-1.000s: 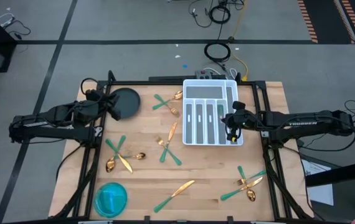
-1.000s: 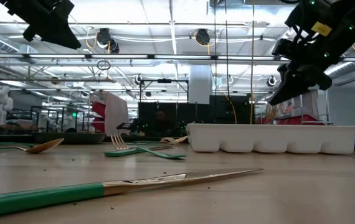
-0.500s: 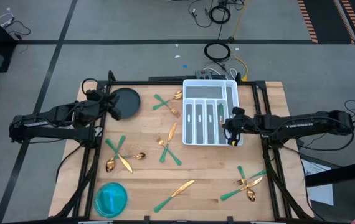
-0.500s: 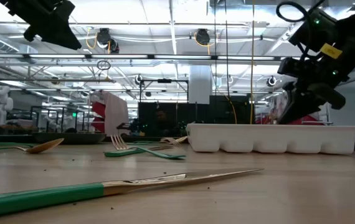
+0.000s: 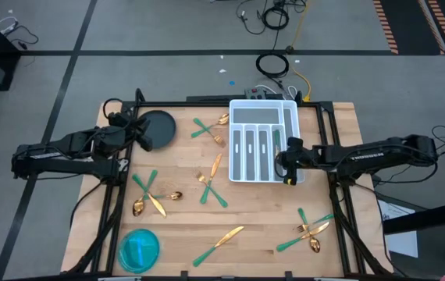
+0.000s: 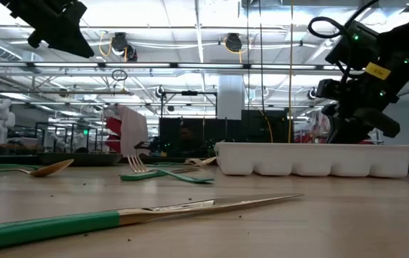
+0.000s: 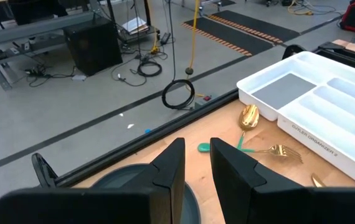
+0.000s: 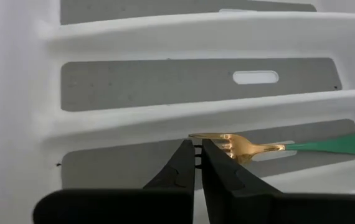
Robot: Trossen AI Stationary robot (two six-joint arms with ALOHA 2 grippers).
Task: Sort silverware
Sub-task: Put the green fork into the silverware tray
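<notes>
Wooden table [image 5: 254, 218] in an open lab, grey floor, cables beyond the far edge. Left to right: left gripper [image 7: 195, 163] hovers over a dark round plate [image 5: 157, 128] at the far left corner, fingers slightly apart, nothing between them. Blue bowl [image 5: 139, 249] near left corner. Silverware [image 5: 149, 193] lies scattered across the table: crossed groups of three mid-left and near right, a crossed pair at centre; the low view cuts off the nearest knife's [image 6: 129, 216] handle. White tray [image 5: 263, 140] far right of centre; its wall hides the contents in the low view. Right gripper [image 8: 197, 160] low inside the tray, fingers together, tips at the tines of a fork [image 8: 277, 147] lying in a slot; cannot tell if touching.
</notes>
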